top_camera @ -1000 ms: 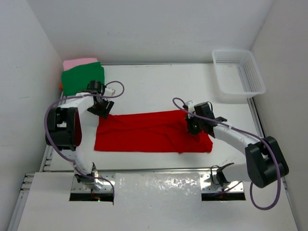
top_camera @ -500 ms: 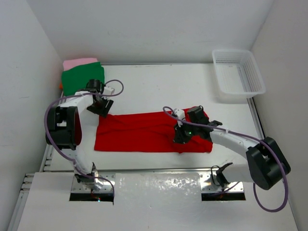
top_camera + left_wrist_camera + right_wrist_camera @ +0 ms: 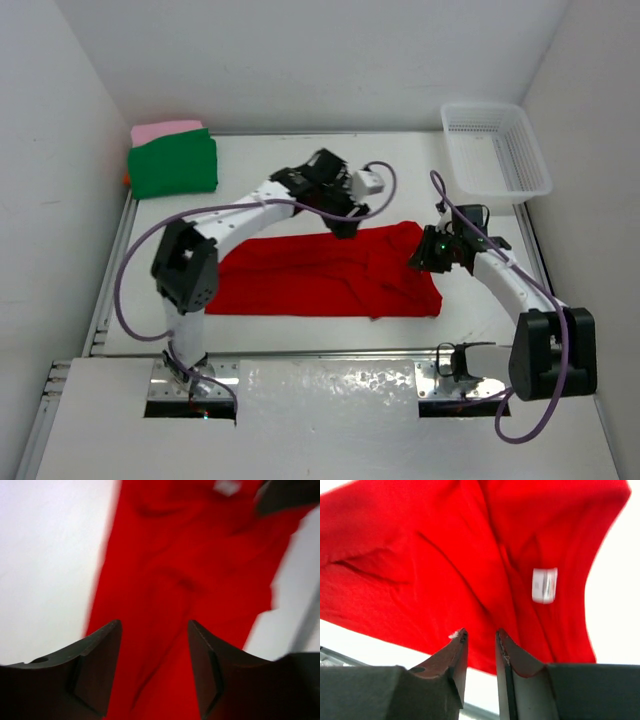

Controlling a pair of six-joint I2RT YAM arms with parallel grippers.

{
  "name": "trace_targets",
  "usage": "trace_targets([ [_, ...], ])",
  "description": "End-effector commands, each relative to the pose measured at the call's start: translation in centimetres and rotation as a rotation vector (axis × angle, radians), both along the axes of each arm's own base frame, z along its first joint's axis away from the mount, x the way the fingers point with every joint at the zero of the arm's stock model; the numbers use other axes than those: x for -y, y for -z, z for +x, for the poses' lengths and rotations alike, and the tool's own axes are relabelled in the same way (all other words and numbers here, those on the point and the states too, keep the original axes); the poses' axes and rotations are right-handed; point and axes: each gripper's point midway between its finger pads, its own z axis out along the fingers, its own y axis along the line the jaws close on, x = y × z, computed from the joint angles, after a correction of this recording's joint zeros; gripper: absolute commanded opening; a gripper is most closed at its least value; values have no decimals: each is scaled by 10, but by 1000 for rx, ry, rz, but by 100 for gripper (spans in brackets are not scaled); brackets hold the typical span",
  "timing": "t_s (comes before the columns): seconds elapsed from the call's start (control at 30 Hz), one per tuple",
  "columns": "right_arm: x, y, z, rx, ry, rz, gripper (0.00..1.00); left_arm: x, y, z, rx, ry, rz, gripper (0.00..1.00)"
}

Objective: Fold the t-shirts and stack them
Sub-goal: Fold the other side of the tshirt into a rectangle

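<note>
Creases cross the soft red fabric t-shirt, a long rumpled band; left gripper stands well apart, right gripper narrowly parted.

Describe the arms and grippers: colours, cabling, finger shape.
White links with black joint housings on both the left arm and the right arm. Each carries a looping purple cable. The left gripper and right gripper are black, and the right one shows a small green light. The fingers are dark grey tapered wedges.
</note>
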Motion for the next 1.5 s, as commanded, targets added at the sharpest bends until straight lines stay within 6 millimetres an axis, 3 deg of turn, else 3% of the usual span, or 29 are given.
trace_targets([
  [0.0, 11, 9, -26, -108, 97, -17, 27, 56, 13, -22, -184, -6, -88, 54],
  [0.07, 12, 15, -31, -122, 109, -5, 27, 76, 21, -23, -220, -11, -103, 54],
  [0.1, 14, 16, -32, -126, 119, -4, 27, 81, 36, -24, -266, -35, -91, 54],
  [0.13, 16, 20, -35, -138, 123, -4, 29, 88, 36, -21, -267, -37, -99, 54],
  [0.17, 16, 22, -37, -141, 125, -4, 30, 94, 48, -24, -269, -40, -77, 55],
  [0.27, 10, 27, -36, -134, 119, 32, 33, 101, 67, -28, -288, -58, -43, 56],
  [0.47, -1, 38, -42, -141, 85, 94, 33, 92, 93, -50, -357, -53, 9, 56],
  [0.73, 2, 50, -48, -162, 83, 73, 35, 97, 90, -62, -395, -18, -13, 50],
  [0.83, 7, 51, -44, -153, 78, 41, 38, 98, 87, -65, -407, -8, -26, 37],
  [1.0, 7, 52, -37, -136, 60, 36, 37, 99, 85, -68, -418, 5, -31, 0],
  [1.2, 1, 55, -35, -124, 60, 77, 5, 95, 71, -57, -359, 15, -8, 0],
  [1.27, 4, 51, -32, -99, 63, 56, 0, 91, 71, -56, -351, 13, 3, 0],
  [1.47, 13, 43, -37, -104, 41, -11, 0, 87, 57, -57, -333, 47, 13, 0],
])
